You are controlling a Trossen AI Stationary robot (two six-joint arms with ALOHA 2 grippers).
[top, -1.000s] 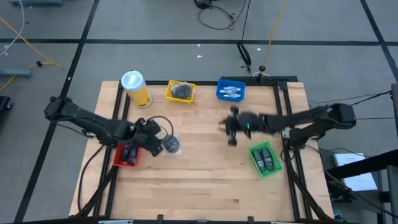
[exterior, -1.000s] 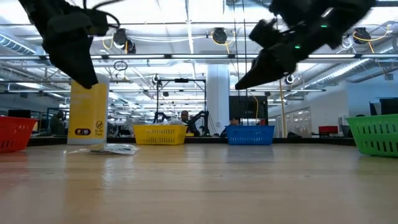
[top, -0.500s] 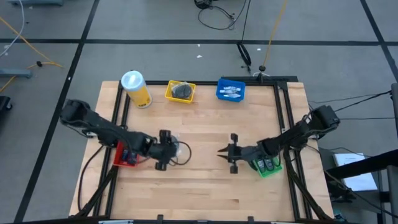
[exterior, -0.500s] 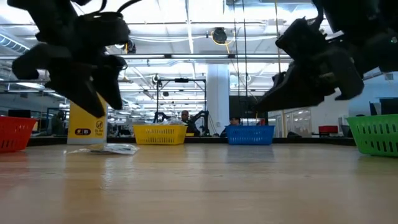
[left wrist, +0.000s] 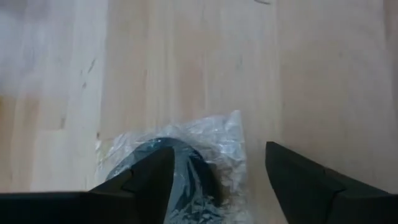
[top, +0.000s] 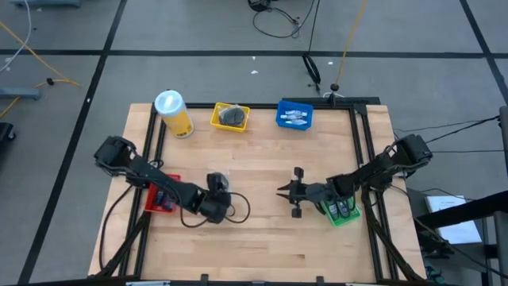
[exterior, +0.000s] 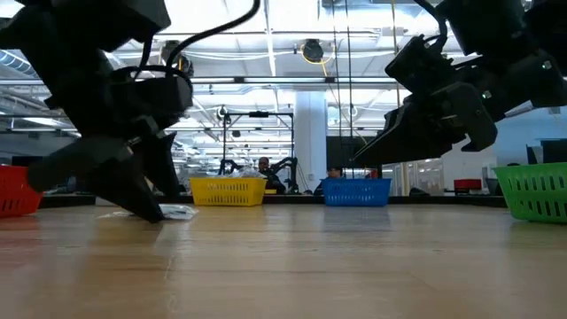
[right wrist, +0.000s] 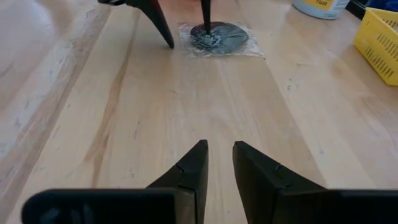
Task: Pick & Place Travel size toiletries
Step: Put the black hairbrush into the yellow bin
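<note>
A round grey disc in clear wrap (left wrist: 186,165) lies flat on the wooden table, left of centre; it also shows in the right wrist view (right wrist: 219,37) and the low view (exterior: 175,211). My left gripper (left wrist: 217,149) stands open over it, slanting down. One fingertip (right wrist: 207,28) is over the disc. The other (right wrist: 163,31) stands on bare wood beside the wrap. My right gripper (right wrist: 220,144) hovers above the table's middle (top: 279,191). It points toward the disc, with only a narrow gap between its fingers and nothing in it. My left gripper has one fingertip (left wrist: 163,163) down at the wrapped disc's top, coming from above at a slant. Whether it touches the wrap I cannot tell. The disc lies flat on the table.
Along the far edge stand a yellow white-lidded canister (top: 174,114), a yellow bin (top: 230,117) with grey discs and a blue bin (top: 294,116) with tubes. A red bin (top: 161,197) sits under the left arm. A green bin (top: 341,208) with dark bottles sits by the right arm.
My left gripper has sunk to the table and rolled, coming down over the wrapped disc, which has stayed where it was. My right gripper swung toward the table's near edge and dropped lower, then held still.
</note>
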